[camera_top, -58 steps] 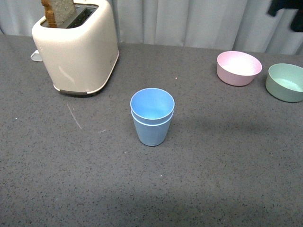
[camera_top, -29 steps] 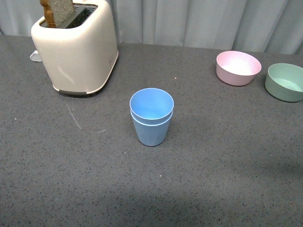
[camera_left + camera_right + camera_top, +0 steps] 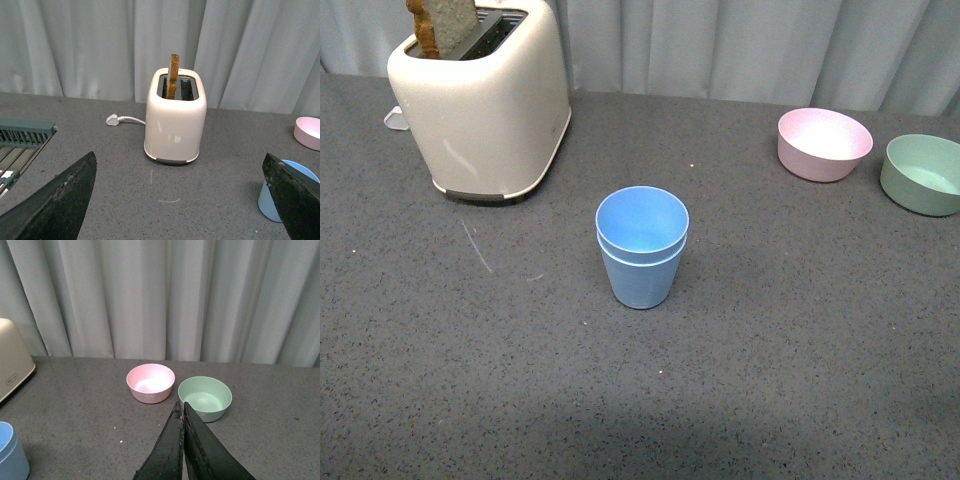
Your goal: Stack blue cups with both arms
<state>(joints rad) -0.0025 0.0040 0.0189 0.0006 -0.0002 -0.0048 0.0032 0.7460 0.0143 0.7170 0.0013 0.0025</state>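
1. Two blue cups (image 3: 641, 247) sit nested, one inside the other, at the centre of the front view on the grey desk (image 3: 800, 380), upright, with the inner rim standing a little above the outer one. Judged from this, the stacking looks done.
2. Neither arm appears in the front view. The left end effector (image 3: 175, 200) shows in its wrist view with its two dark fingers spread wide at the lower corners, holding nothing. The right end effector (image 3: 183, 440) shows its fingers pressed together at the bottom centre of its view, with nothing between them.
3. Handling, as a judgement: the cups look like thin matte plastic, so light, fairly stiff and not fragile, though smooth tapered walls may slip. A hold across the upper wall just under the rim seems safest, and a squeeze low down could push the cup upward.
4. Elsewhere, a cream toaster (image 3: 485, 95) with a slice of bread (image 3: 442, 25) stands at upper left, and a pink bowl (image 3: 824, 144) and a green bowl (image 3: 922, 174) sit at upper right, well apart from the cups.
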